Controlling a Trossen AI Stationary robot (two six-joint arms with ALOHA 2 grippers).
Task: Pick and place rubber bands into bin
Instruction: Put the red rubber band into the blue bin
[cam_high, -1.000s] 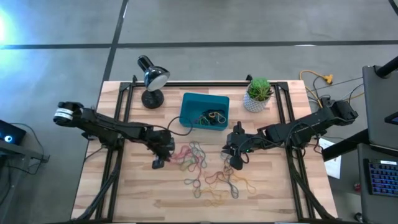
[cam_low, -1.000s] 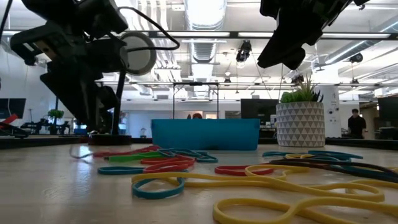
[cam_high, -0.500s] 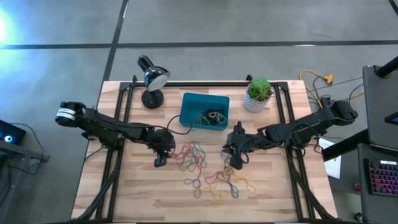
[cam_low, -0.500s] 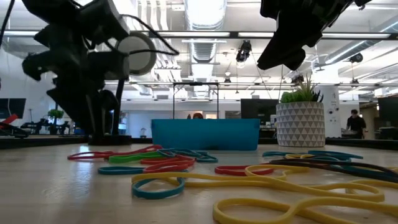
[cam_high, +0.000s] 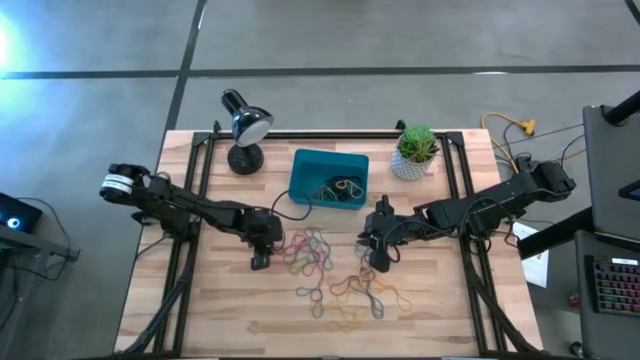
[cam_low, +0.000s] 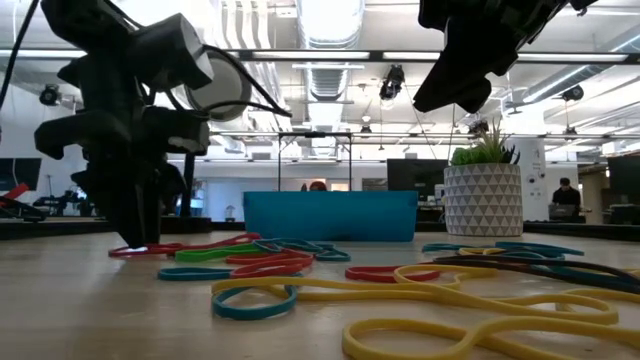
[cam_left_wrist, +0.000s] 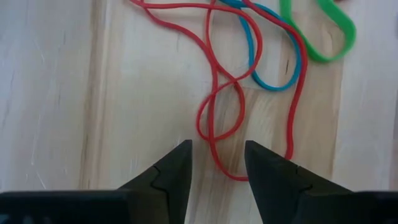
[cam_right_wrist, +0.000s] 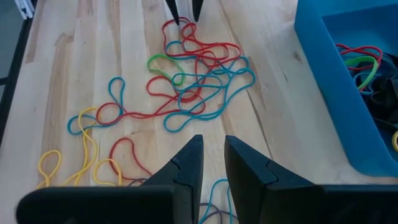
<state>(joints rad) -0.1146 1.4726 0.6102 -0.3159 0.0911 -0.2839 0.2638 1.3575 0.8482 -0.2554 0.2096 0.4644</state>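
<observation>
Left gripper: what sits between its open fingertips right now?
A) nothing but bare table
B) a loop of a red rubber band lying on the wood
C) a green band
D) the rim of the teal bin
B: in the left wrist view the left gripper has its fingers spread on either side of the end loop of a red rubber band that lies flat on the table, not yet pinched.

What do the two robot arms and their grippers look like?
Both arms are black and slender, with black cables along them. The left arm has a white band near its elbow. The left gripper and right gripper each have two dark, pointed, wedge-shaped fingers.
</observation>
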